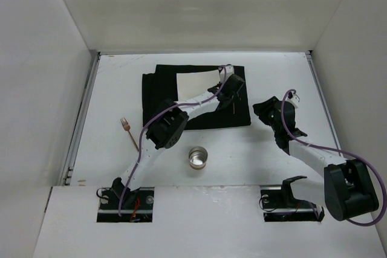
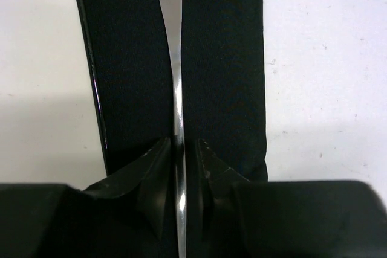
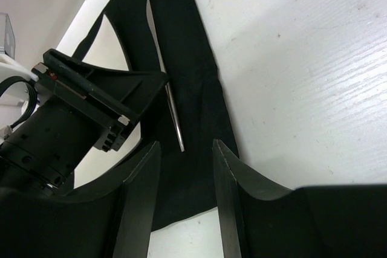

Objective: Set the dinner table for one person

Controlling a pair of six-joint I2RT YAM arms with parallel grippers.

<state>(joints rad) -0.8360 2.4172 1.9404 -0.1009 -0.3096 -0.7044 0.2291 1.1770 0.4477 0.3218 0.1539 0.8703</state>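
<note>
The dinner table (image 1: 272, 161) is a white surface with a black cloth mat (image 1: 163, 98) on it. A white plate (image 1: 196, 81) lies on the mat. My left gripper (image 1: 233, 96) is over the mat's right side, its jaws open around a silver knife (image 2: 178, 89) that lies along the mat (image 2: 224, 58). In the right wrist view the knife (image 3: 172, 110) rests on the mat under the left gripper (image 3: 145, 86). My right gripper (image 3: 184, 143) is open and empty, just right of the mat (image 1: 266, 112). A copper fork (image 1: 127, 129) lies left of the mat.
A small metal cup (image 1: 198, 158) stands on the table in front of the mat. White walls close the left, far and right sides. The left arm stretches diagonally across the mat's near edge.
</note>
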